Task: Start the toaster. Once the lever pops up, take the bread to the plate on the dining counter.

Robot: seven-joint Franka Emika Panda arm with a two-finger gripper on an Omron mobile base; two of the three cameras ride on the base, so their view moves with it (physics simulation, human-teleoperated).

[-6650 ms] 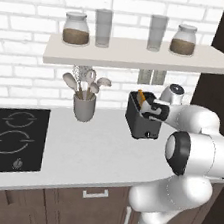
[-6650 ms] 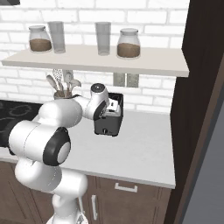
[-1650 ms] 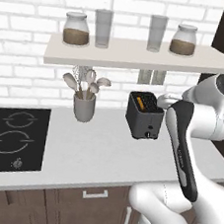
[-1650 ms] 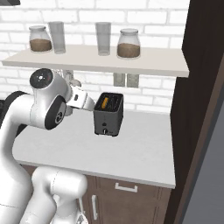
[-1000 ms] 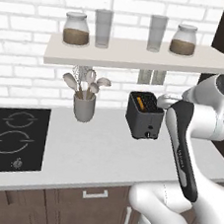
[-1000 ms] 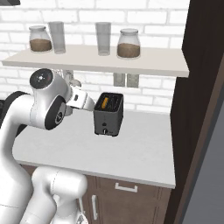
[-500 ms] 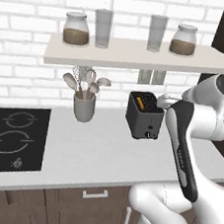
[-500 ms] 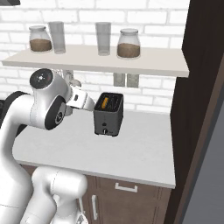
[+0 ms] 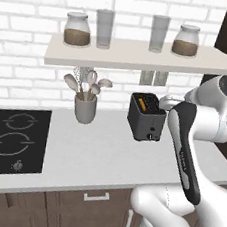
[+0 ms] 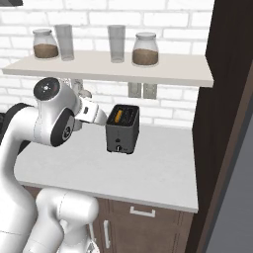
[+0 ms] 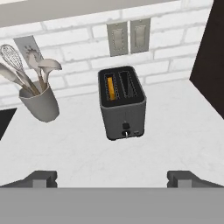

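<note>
With the gripper (image 11: 112, 178) held wide open and empty, the bread (image 11: 111, 87) ahead is seen mostly sunk in the toaster (image 11: 122, 103) on the white worktop (image 11: 175, 131) before a brick wall (image 11: 78, 48).

Both base cams look forward and down from behind; hand cam sits close, facing the toaster (image 11: 123, 103) straight ahead of the jaws, which all three share.

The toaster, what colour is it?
Dark grey toaster, seen best in the hand view.
</note>
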